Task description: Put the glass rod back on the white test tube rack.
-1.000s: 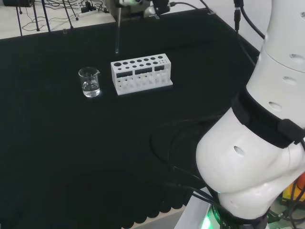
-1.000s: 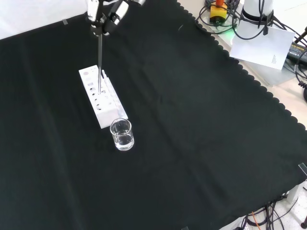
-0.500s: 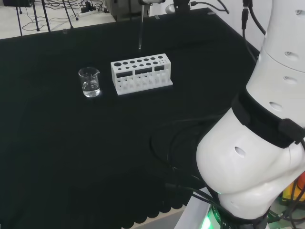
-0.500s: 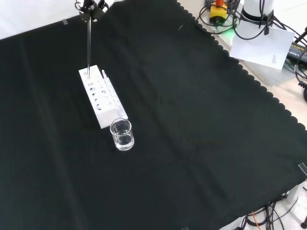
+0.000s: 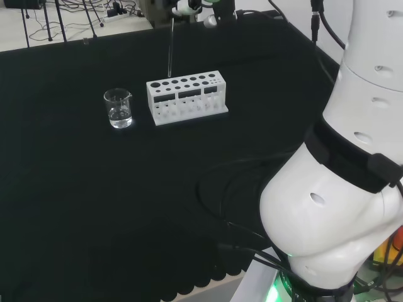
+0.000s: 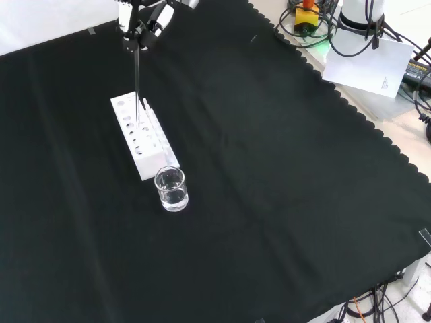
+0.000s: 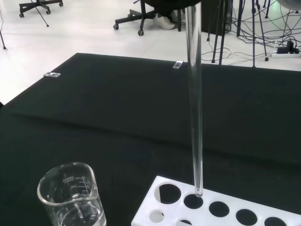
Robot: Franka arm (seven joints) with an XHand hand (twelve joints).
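Black cloth bench — glass rod point(image 7: 194, 103) hangs upright over the white test tube rack point(image 6: 142, 138).
Fingers of the hand point(image 6: 143, 29) pinch its top end — stiff, slippery, probably breakable.

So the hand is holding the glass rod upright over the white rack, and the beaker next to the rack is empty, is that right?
Not quite: the beaker is not empty. The head view shows clear liquid in its bottom. The rest holds: the hand holds the glass rod upright, with its lower tip just over a hole in the white rack.
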